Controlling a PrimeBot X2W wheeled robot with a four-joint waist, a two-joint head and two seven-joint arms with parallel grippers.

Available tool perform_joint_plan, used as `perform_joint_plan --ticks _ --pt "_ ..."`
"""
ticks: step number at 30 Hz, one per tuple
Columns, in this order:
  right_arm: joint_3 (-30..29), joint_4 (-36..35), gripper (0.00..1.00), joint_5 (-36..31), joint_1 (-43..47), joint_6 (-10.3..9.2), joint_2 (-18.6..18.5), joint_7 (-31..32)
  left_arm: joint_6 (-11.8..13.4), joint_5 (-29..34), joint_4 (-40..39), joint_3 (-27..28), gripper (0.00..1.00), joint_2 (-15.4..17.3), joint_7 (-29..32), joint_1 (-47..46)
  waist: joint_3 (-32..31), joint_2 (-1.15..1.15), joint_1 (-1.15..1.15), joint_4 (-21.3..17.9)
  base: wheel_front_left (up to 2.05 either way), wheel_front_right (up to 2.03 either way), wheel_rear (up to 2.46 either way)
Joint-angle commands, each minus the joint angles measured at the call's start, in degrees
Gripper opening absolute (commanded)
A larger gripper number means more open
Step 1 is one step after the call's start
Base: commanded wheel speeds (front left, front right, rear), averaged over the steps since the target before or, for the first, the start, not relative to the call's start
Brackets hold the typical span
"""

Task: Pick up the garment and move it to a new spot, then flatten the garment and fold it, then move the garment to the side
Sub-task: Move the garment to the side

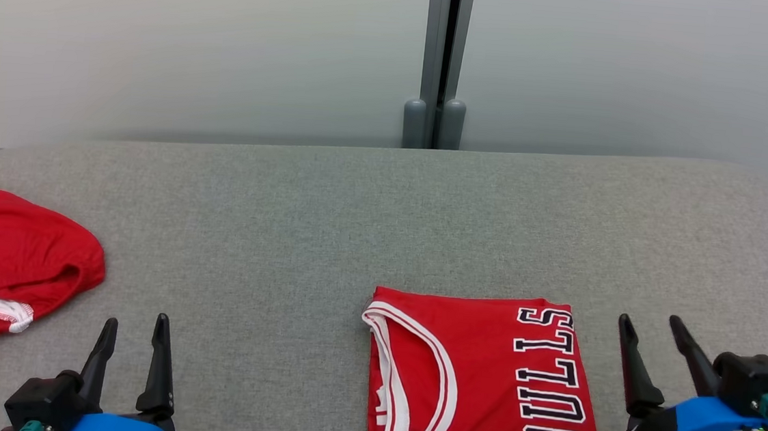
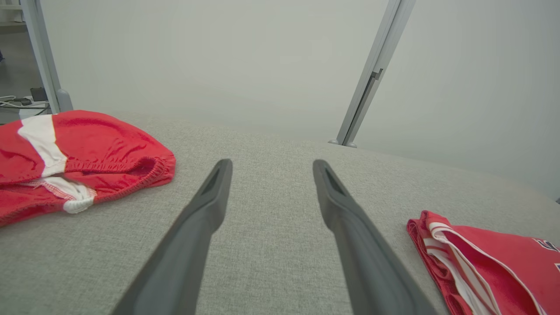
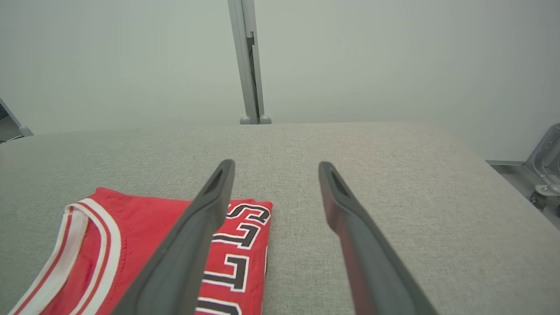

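Folded jersey [image 1: 480, 381] flat on the grey cushion [image 1: 286, 235], just left of the right claw [image 1: 650, 321] and well to the right of the left claw [image 1: 136, 321]. Both claws are released and empty, fingers spread, probably poised for the final shift aside. Crumpled red shorts [image 1: 10, 268] lie left of the left claw

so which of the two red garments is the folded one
The red jersey with BULLS lettering, a neat flat rectangle beside the right gripper; the red garment with white trim at the left lies crumpled.
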Motion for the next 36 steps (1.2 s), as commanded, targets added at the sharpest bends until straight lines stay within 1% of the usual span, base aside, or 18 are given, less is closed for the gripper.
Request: perform_joint_plan --ticks 1,3,6,7,10,14,17,23,26,28,29,30,31,33,36 --pt "0.2 0.0 1.0 0.7 -0.4 0.01 0.0 0.7 0.3 -0.1 -0.3 0.0 1.0 0.1 0.0 0.0 0.2 0.0 0.0 0.2 0.0 0.0 0.0" --pt "0.8 0.3 1.0 2.5 -1.0 0.01 0.2 4.7 0.3 -0.1 -0.4 -0.1 1.0 0.0 0.0 -0.3 0.6 0.0 0.0 0.4 0.0 0.0 0.0" --pt "0.6 1.0 1.0 4.1 -2.0 0.02 0.3 13.4 0.5 0.0 -0.7 -0.1 1.0 -0.1 -0.2 -0.6 1.0 0.0 0.0 0.7 0.0 0.0 0.0" --pt "-0.5 1.4 1.0 3.7 -2.5 -0.02 0.3 16.2 0.6 0.1 -0.8 -0.2 1.0 -0.1 -0.3 -0.7 1.1 0.0 0.0 0.9 0.0 0.0 0.0" --pt "-0.7 2.2 1.0 3.2 -3.3 0.02 0.7 23.6 0.5 0.4 -1.0 -0.5 1.0 -0.2 -0.5 -1.0 1.5 0.0 0.0 1.6 0.0 0.0 0.0" --pt "-3.1 4.5 1.0 2.2 -4.8 0.02 0.9 31.3 0.2 0.6 -1.0 -0.9 1.0 -0.4 -0.6 -1.6 2.2 0.0 0.0 2.8 0.0 0.0 0.0" --pt "-3.2 6.9 1.0 3.1 -6.3 0.01 1.1 34.5 0.0 0.7 -1.1 -1.0 1.0 -0.4 -0.6 -1.9 3.2 0.0 0.0 3.7 0.0 0.0 0.0" --pt "-3.9 12.9 1.0 1.6 -9.9 0.01 1.0 37.0 -0.2 1.2 -1.2 -1.4 1.0 -0.8 -1.0 -3.2 5.7 0.0 0.0 5.6 0.0 0.0 0.0" --pt "-3.4 16.0 1.0 2.1 -11.5 0.02 1.1 38.3 -0.4 1.5 -1.0 -1.7 1.0 -0.9 -1.0 -4.0 6.7 0.0 0.0 6.5 0.0 0.0 0.0" --pt "-2.9 18.3 1.0 0.9 -11.6 0.02 1.1 39.9 -0.7 1.7 -0.7 -1.9 1.0 -1.1 -1.1 -4.2 7.0 0.0 0.0 7.0 0.0 0.0 0.0" --pt "-2.2 19.1 0.67 0.7 -11.7 0.03 1.1 40.7 -0.7 1.7 -0.5 -2.0 1.0 -1.1 -1.1 -4.2 7.2 0.0 0.0 7.1 0.0 0.0 0.0" --pt "-1.8 19.5 0.29 0.6 -11.8 0.07 1.0 41.2 -0.7 1.7 -0.5 -2.0 1.0 -1.2 -1.1 -4.4 7.4 0.0 0.0 7.3 0.0 0.0 0.0" --pt "-0.8 19.7 0.0 0.4 -11.9 0.07 0.6 41.6 -0.7 1.7 -0.4 -2.0 1.0 -1.3 -1.2 -4.5 7.5 0.0 0.0 7.3 0.0 0.0 0.0" --pt "0.7 19.2 0.0 0.4 -12.5 0.07 -1.1 41.5 -0.8 1.7 -0.4 -1.9 1.0 -1.4 -1.2 -4.8 7.9 0.0 0.0 7.3 0.0 0.0 0.0" --pt "3.0 17.8 0.0 -0.4 -14.8 -0.06 -5.2 40.5 -0.8 1.9 -0.7 -1.7 1.0 -1.5 -1.3 -5.2 8.7 0.0 0.0 6.8 0.0 0.0 0.0"
